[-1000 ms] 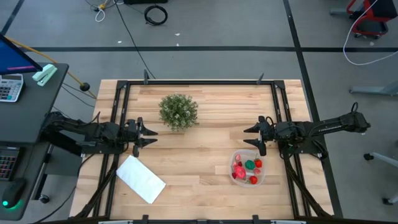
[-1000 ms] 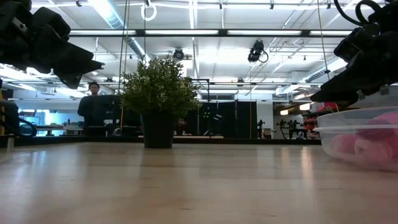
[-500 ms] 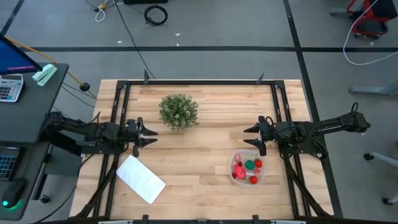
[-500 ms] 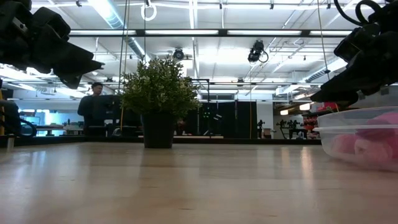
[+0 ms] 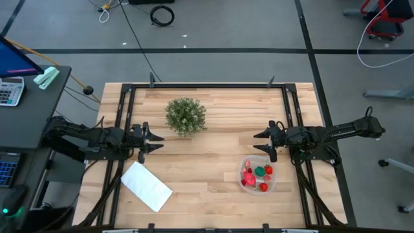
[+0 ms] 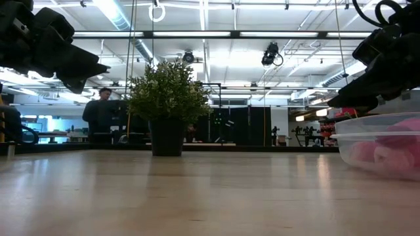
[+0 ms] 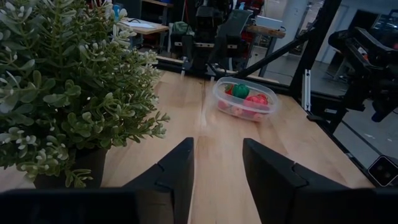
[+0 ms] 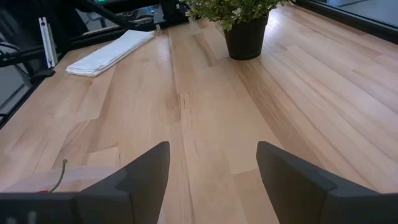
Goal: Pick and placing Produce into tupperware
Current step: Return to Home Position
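The round clear tupperware (image 5: 258, 174) stands on the table's right near part, holding several red and pink toy produce pieces (image 5: 249, 177) and one green piece (image 5: 259, 171). It also shows in the left wrist view as the tupperware (image 7: 244, 101) and at the low view's right edge (image 6: 380, 144). My left gripper (image 5: 157, 140) hovers open above the table's left side, near the potted plant. My right gripper (image 5: 258, 144) hovers open just beyond the tupperware's far-left rim. Neither touches anything.
A bushy green potted plant (image 5: 185, 116) stands on the table's far middle, close to my left gripper. A flat white rectangle (image 5: 146, 186) lies on the left near part. Bare wood lies between the two grippers. A person (image 6: 98, 113) stands in the room behind.
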`<move>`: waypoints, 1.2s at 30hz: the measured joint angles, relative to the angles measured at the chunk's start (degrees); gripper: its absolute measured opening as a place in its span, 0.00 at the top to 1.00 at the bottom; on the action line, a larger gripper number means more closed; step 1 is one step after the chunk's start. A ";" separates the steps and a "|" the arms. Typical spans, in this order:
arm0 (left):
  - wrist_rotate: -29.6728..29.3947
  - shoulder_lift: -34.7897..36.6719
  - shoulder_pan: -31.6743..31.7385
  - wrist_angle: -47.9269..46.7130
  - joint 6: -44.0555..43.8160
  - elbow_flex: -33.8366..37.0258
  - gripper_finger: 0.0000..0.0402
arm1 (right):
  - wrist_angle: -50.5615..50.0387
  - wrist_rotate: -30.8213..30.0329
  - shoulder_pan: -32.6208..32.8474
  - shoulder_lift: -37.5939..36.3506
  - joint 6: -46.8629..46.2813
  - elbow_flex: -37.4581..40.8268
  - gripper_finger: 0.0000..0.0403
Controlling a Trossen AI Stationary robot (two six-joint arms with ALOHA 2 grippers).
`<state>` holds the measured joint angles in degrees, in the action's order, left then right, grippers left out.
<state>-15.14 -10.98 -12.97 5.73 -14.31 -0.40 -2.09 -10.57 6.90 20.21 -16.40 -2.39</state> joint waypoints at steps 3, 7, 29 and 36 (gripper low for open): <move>0.00 0.00 0.00 -0.02 -0.02 0.00 0.65 | 0.00 0.00 -0.02 -0.01 0.00 0.00 0.38; 0.00 0.00 0.00 -0.02 -0.03 0.00 0.65 | 0.01 0.00 -0.02 0.00 0.02 0.00 0.38; -0.02 0.02 0.00 -0.02 0.00 0.00 0.65 | 0.00 0.00 -0.02 -0.02 0.00 0.00 0.38; 0.00 0.02 0.00 -0.02 -0.02 0.00 0.63 | 0.00 0.00 -0.02 -0.01 0.00 0.00 0.38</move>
<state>-15.14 -10.96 -12.97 5.72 -14.33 -0.40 -2.09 -10.57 6.87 20.20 -16.40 -2.39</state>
